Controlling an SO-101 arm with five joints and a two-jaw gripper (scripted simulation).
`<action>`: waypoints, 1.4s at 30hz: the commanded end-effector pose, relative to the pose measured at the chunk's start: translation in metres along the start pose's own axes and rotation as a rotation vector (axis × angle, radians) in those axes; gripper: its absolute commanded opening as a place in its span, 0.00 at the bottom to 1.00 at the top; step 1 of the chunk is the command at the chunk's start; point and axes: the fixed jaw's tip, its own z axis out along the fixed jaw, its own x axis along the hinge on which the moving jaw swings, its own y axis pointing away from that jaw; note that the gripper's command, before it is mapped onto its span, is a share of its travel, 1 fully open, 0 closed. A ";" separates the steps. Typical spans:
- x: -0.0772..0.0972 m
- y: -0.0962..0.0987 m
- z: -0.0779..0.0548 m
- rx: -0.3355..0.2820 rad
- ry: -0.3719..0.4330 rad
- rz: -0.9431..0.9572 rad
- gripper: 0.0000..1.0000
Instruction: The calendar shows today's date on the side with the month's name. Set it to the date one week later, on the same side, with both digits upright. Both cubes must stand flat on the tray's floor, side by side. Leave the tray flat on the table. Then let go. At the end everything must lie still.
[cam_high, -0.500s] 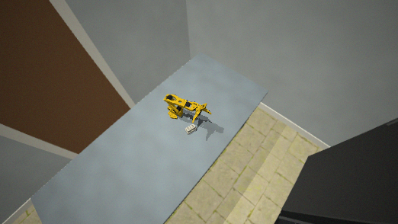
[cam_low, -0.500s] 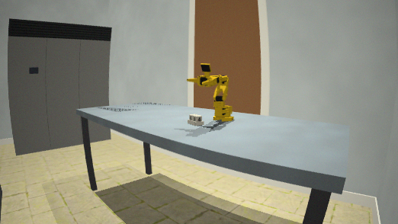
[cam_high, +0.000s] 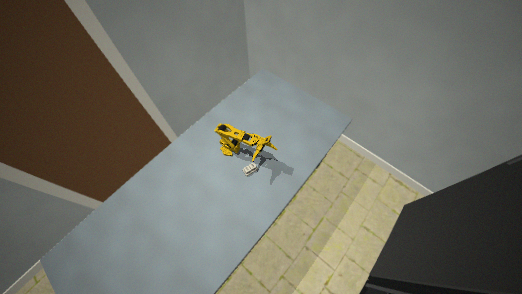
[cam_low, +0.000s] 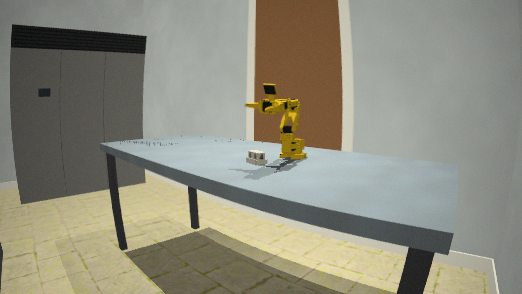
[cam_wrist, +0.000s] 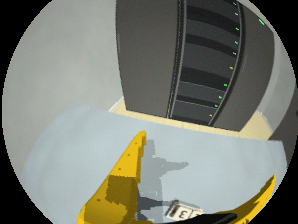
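Jaws (cam_high: 265, 150) (cam_low: 248, 105): released, gripping nothing. Calendar (cam_high: 250, 169) (cam_low: 256, 158) (cam_wrist: 184, 210): on the surface (cam_high: 200, 200) (cam_low: 350, 180) (cam_wrist: 65, 150), at the arm's five o'clock in the top view. Recommended: read both digits before descending, then straddle one cube squarely, clearing its neighbour.

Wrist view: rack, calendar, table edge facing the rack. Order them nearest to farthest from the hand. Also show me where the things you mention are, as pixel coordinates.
From the hand (cam_high: 265, 154) (cam_low: 247, 105) (cam_wrist: 209, 154):
1. Calendar (cam_high: 250, 170) (cam_low: 256, 159) (cam_wrist: 183, 209): low in view, between the fingers' sides.
2. Table edge (cam_high: 295, 190) (cam_low: 250, 197) (cam_wrist: 200, 132): past the fingertips.
3. Rack (cam_high: 450, 225) (cam_wrist: 205, 65): beyond that edge, across the floor.
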 end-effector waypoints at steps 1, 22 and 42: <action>-0.002 0.000 0.000 0.000 -0.006 0.001 1.00; 0.004 -0.003 0.000 0.008 0.028 -0.068 0.98; 0.033 -0.016 -0.004 0.007 0.213 -0.415 0.89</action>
